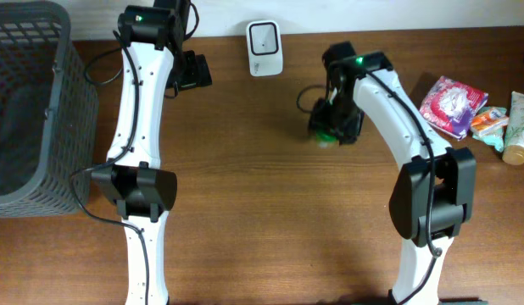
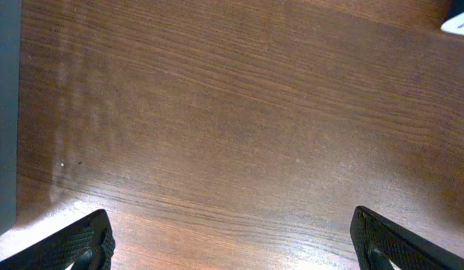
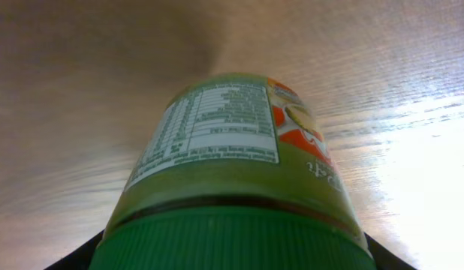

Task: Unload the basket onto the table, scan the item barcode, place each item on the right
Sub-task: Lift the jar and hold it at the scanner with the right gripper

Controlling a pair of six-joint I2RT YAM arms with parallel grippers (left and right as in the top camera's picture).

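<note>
Green-capped bottle (image 3: 217,150), its nutrition label facing the right wrist camera, is held in the right gripper (image 1: 337,114) above the wooden table (image 1: 262,220), right of centre and a little forward of the white barcode scanner (image 1: 264,36) at the table's back edge. Two dark fingers (image 3: 74,259) grip the ribbed cap (image 3: 232,240), one on each side. Orange and yellow artwork shows on the bottle's side beside the label.

At the far side of the table, the left gripper (image 2: 232,244) hangs over bare wood with its jaws wide apart and nothing between them.

A grey mesh basket (image 1: 25,110) stands at the left edge. Well to the right of the bottle lie a pink-and-white packet (image 1: 453,103), a small orange packet (image 1: 489,121) and a pale tube (image 1: 518,127), grouped close together.
</note>
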